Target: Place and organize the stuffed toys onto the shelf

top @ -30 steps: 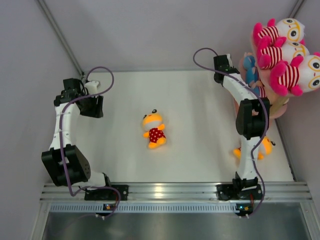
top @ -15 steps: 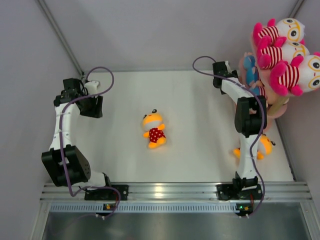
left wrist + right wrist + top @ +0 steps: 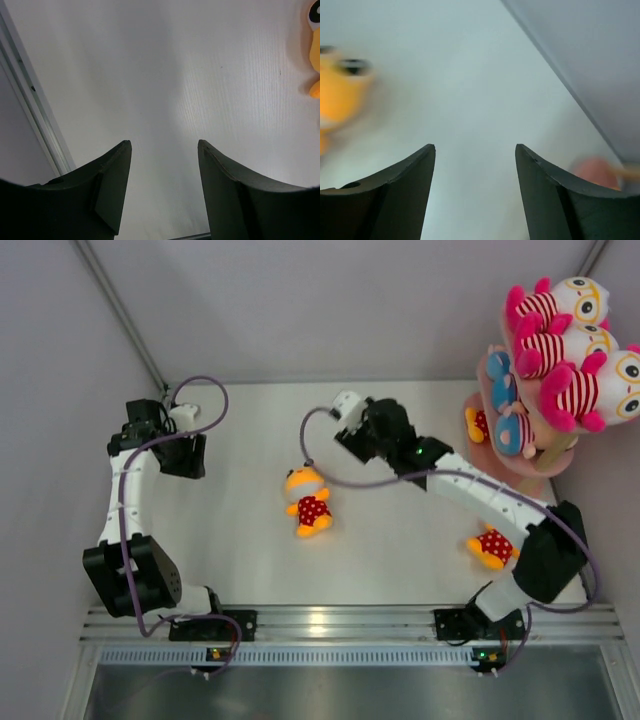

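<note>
Nearest the arm bases, one small orange plush (image 3: 493, 545) in a red polka-dot outfit is lying on the white worktop (image 3: 400, 530), partly tucked beside the right arm's lower link. A little farther out, near the middle of the worktop, a second orange plush (image 3: 308, 502) is lying face up: yellow-orange head, two dark ear tips, red dotted body, orange feet pointing toward the bases.

The left fingers (image 3: 164, 142) are standing wide apart with only bare worktop between them, gripping nothing. An edge of the second orange plush is showing at the right border of that wrist view.

The right fingers (image 3: 475, 147) are also spread wide and carrying nothing. Their view is blurred, with an orange smear at the left and a pink one low at the right. From above, the right arm is reaching across toward the centre, just beyond the second orange plush.

At the far right the pink shelf (image 3: 530, 478) is standing. Three white-and-pink striped dolls (image 3: 565, 345) with round glasses are crowding its top tier. Three blue-clad dolls (image 3: 512, 428) are lying on the tier below, and a red-dotted orange doll (image 3: 478, 423) is sitting beside them.
</note>
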`<state>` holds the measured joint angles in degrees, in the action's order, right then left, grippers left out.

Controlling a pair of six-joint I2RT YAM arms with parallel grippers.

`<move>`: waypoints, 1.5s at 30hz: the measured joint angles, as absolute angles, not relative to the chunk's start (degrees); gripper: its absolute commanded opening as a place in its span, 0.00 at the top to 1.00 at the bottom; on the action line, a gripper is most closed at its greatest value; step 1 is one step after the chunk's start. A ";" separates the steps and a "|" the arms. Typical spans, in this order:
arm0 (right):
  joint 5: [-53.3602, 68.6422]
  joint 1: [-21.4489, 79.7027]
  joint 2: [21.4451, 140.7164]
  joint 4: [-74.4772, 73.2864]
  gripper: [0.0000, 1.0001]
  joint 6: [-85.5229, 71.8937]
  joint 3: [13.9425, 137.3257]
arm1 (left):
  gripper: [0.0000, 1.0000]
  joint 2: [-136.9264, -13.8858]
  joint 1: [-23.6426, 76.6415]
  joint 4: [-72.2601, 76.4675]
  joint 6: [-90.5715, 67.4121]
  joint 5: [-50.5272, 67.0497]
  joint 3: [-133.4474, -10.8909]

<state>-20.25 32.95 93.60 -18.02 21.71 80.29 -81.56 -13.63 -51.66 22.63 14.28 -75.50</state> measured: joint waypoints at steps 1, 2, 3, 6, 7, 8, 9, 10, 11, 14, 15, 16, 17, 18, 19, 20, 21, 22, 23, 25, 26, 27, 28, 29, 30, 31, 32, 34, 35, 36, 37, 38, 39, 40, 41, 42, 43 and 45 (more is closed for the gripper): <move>-15.14 37.54 89.54 -16.34 0.34 24.03 76.49 | 0.38 -81.43 -13.63 -51.66 22.63 14.28 -75.24; -8.43 42.68 85.32 -14.35 0.33 26.79 72.03 | 0.38 -81.25 -13.65 -51.72 22.65 14.26 -75.02; -3.36 46.26 82.67 -13.10 0.32 28.95 68.64 | 0.38 -81.21 -13.65 -51.72 22.65 14.28 -74.81; 4.71 54.72 79.50 -11.07 0.32 34.28 61.58 | 0.37 -81.10 -13.63 -51.72 22.63 14.28 -74.43; 6.17 57.32 80.64 -11.16 0.32 35.68 60.82 | 0.35 -81.10 -13.63 -51.72 22.63 14.28 -74.39; 6.83 59.33 82.43 -11.25 0.33 36.56 60.86 | 0.33 -81.10 -13.63 -51.72 22.63 14.31 -74.35; 7.42 60.77 84.75 -11.16 0.33 37.26 61.04 | 0.31 -81.08 -13.65 -51.72 22.61 14.33 -74.32; 7.66 61.95 87.11 -11.62 0.33 37.91 61.63 | 0.30 -81.08 -13.63 -51.72 22.61 14.31 -74.28; 7.66 62.78 89.67 -11.75 0.33 38.46 62.41 | 0.29 -80.99 -13.63 -51.68 22.57 14.28 -74.04; 7.18 63.75 96.18 -12.01 0.34 40.14 64.62 | 0.27 -80.60 -13.63 -51.70 22.48 13.89 -72.93; 6.52 63.77 97.97 -12.05 0.34 40.91 65.12 | 0.26 -80.58 -13.65 -51.72 22.48 13.45 -72.47; 5.78 63.75 99.22 -12.19 0.34 41.50 65.54 | 0.24 -80.55 -13.63 -51.70 22.46 12.95 -72.05; 4.60 63.72 100.55 -12.45 0.34 42.17 66.00 | 0.23 -80.51 -13.63 -51.70 22.46 12.51 -71.68; 3.22 63.70 101.62 -12.84 0.35 42.68 66.50 | 0.22 -80.49 -13.65 -51.75 22.48 12.05 -71.22; 1.89 63.68 102.61 -13.26 0.35 43.09 66.94 | 0.21 -80.47 -13.63 -51.75 22.48 11.68 -70.91; 0.62 63.68 103.31 -13.50 0.36 43.48 67.26 | 0.21 -80.47 -13.63 -51.75 22.48 11.42 -70.67; -0.95 63.68 103.94 -13.61 0.36 43.72 67.57 | 0.21 -80.47 -13.63 -51.79 22.50 11.16 -70.54; -2.59 63.68 104.53 -13.52 0.36 43.97 67.75 | 0.20 -80.47 -13.65 -51.81 22.50 11.03 -70.54; -3.95 63.68 104.81 -13.54 0.36 44.05 67.83 | 0.20 -80.47 -13.63 -51.79 22.48 11.00 -70.54; -6.90 63.68 105.10 -13.43 0.36 44.45 67.83 | 0.16 -80.47 -13.63 -51.79 22.50 11.03 -70.54; -8.12 63.68 105.12 -13.41 0.36 44.71 67.83 | 0.16 -80.47 -13.65 -51.81 22.44 11.07 -70.54; -8.93 63.66 105.12 -13.32 0.36 45.01 67.83 | 0.16 -80.47 -13.63 -51.79 22.41 11.07 -70.54; -9.67 63.64 105.12 -13.26 0.36 45.45 67.83 | 0.16 -80.47 -13.63 -51.79 22.41 11.09 -70.54; -10.22 63.64 105.16 -13.28 0.37 45.78 67.83 | 0.16 -80.47 -13.63 -51.81 22.41 11.09 -70.54; -10.83 63.64 105.25 -13.26 0.44 46.17 67.83 | 0.15 -80.49 -13.63 -51.81 22.41 11.11 -70.54; -11.49 63.59 105.47 -13.26 0.53 46.70 67.83 | 0.15 -80.49 -13.63 -51.81 22.41 11.11 -70.54; -11.99 63.57 105.71 -13.28 0.67 46.96 67.83 | 0.15 -80.49 -13.63 -51.81 22.41 11.11 -70.54; -13.17 63.24 106.74 -13.17 0.94 47.46 67.96 | 0.15 -80.49 -13.63 -51.81 22.41 11.11 -70.54; -13.65 63.11 107.44 -13.17 1.00 47.20 68.12 | 0.15 -80.49 -13.65 -51.81 22.41 11.11 -70.54; -14.20 62.83 108.31 -13.32 1.00 46.83 68.71 | 0.15 -80.49 -13.63 -51.81 22.41 11.09 -70.54; -14.76 62.52 109.08 -13.50 1.00 46.15 69.43 | 0.15 -80.49 -13.63 -51.81 22.44 11.09 -70.54; -15.22 62.17 109.69 -14.09 1.00 45.17 70.54 | 0.15 -80.49 -13.63 -51.81 22.44 11.09 -70.54; -15.62 61.71 110.13 -14.98 1.00 44.12 71.94 | 0.15 -80.49 -13.63 -51.81 22.44 11.09 -70.54; -15.94 61.12 110.32 -16.10 1.00 42.59 73.45 | 0.15 -80.49 -13.63 -51.81 22.44 11.07 -70.54; -16.38 60.36 110.32 -17.45 1.00 40.73 75.13 | 0.15 -80.49 -13.63 -51.81 22.44 11.09 -70.54; -17.23 59.53 110.32 -19.11 1.00 39.11 76.95 | 0.15 -80.51 -13.63 -51.81 22.46 11.11 -70.54; -18.06 58.59 110.32 -20.45 1.00 37.30 78.61 | 0.15 -80.51 -13.63 -51.81 22.46 11.11 -70.54; -20.21 55.92 110.30 -24.12 1.00 32.71 82.78 | 0.16 -80.55 -13.63 -51.81 22.46 11.27 -70.54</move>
<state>-20.21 55.92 110.30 -24.12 32.71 82.78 -80.55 -13.63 -51.81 22.46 11.27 -70.54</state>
